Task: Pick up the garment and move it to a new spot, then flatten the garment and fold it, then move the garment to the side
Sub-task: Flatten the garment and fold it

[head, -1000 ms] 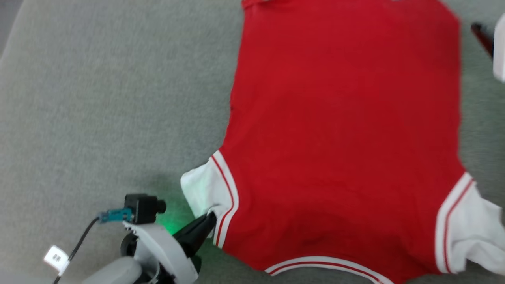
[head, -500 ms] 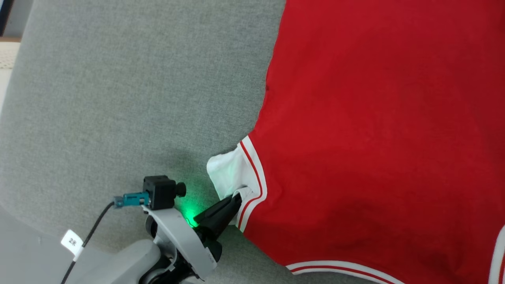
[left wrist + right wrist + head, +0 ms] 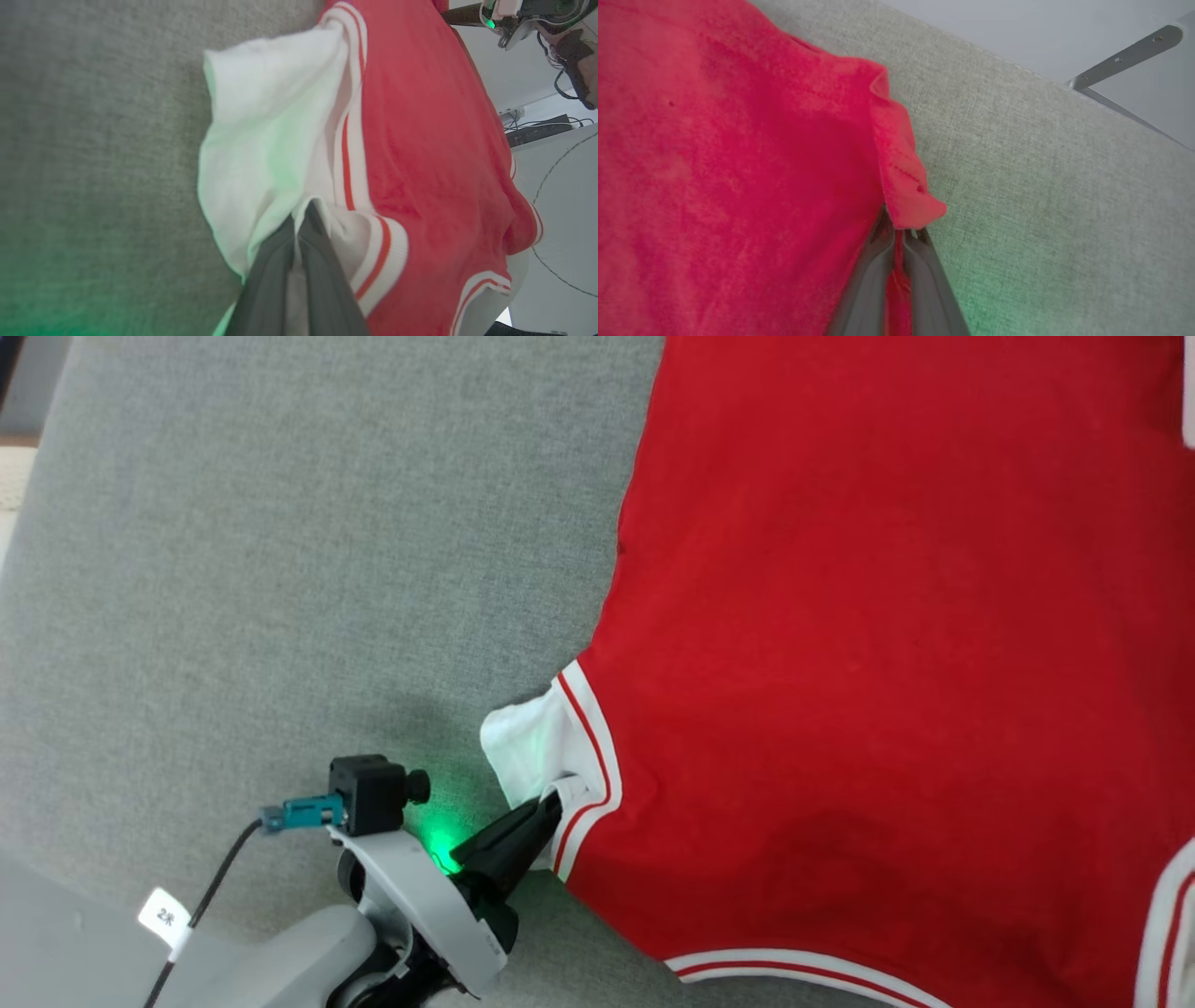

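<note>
pinching the shirt (image 3: pixel 840 663) at two points well apart, both claws are closed on cloth. the left claw (image 3: pixel 551 803), at the lower middle of the head view, has its fingers shut on the white sleeve (image 3: pixel 523 742), just beside the striped trim (image 3: pixel 597 756). the left wrist view shows a small tuck of sleeve squeezed between the fingers. the right claw (image 3: pixel 901 226), at the bottom middle of the right wrist view, is shut on a red corner (image 3: pixel 910 196) of the shirt, probably at the hem. a flap of red hangs over its tips and a strip of red runs between the fingers.

the shirt lies plain red side up on the grey tabletop (image 3: pixel 280 569) and takes the right half of the head view. its white-striped neck edge is at the lower right, and the body is fairly smooth.

the grips look chosen for control. a sleeve end and a far corner let the two arms pull the cloth taut between them, so it can be lifted or dragged without bunching, then laid flat. the plain side up suits a fold that hides the seams. the task seems to be at the moving or flattening stage, with no fold made yet. both pinches are thin, so a hard pull could slip the sleeve free.
</note>
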`<state>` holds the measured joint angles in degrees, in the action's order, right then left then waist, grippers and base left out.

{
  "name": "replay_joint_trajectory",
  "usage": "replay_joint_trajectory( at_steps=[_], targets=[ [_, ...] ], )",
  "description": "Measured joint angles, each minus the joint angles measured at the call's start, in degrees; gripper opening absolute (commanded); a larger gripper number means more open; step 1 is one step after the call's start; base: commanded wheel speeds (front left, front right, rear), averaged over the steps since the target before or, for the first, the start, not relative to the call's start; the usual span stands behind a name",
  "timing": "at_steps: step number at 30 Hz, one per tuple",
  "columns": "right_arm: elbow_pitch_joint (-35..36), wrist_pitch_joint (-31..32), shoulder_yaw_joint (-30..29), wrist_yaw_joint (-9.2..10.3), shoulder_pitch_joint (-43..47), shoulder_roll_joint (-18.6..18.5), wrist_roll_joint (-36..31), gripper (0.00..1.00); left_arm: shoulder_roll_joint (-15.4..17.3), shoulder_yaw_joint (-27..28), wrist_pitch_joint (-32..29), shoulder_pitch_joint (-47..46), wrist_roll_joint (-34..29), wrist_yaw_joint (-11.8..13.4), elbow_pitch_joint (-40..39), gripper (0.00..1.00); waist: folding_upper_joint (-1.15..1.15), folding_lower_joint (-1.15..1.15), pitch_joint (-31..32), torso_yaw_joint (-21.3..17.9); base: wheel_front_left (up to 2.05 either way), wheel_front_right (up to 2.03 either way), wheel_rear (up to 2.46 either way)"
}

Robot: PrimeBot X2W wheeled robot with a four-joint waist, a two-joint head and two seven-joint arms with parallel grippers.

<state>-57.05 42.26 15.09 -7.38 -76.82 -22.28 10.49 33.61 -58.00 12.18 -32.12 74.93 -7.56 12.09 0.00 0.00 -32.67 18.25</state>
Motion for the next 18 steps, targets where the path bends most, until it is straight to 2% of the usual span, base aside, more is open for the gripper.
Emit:
replay_joint_trajectory(
  at_steps=[5,10,15,18],
  targets=[
    [0.31,-3.69,2.18,0.02,3.62,-0.37,4.34,0.00,-0.80,1.03,1.27,0.82,-0.19,0.07,1.89,0.00,0.00,0.00,2.39,-0.83,0.00,0.00,0.00],
    [7.16,-5.31,7.65,0.05,11.73,-2.82,13.49,0.00,-0.63,2.14,1.94,2.18,-0.35,1.47,3.39,0.00,0.00,0.00,5.94,-2.12,0.00,0.00,0.00],
    [19.31,-3.90,12.32,-0.02,22.47,-9.38,22.34,0.00,1.22,3.47,2.42,4.14,-0.48,4.17,3.68,0.00,0.00,0.00,9.51,-4.10,0.00,0.00,0.00],
    [26.53,-3.30,12.51,-0.14,29.82,-13.76,25.91,0.00,2.12,3.71,2.44,5.49,-0.41,5.53,3.14,0.00,0.00,0.00,11.43,-5.63,0.00,0.00,0.00]
  ],
)
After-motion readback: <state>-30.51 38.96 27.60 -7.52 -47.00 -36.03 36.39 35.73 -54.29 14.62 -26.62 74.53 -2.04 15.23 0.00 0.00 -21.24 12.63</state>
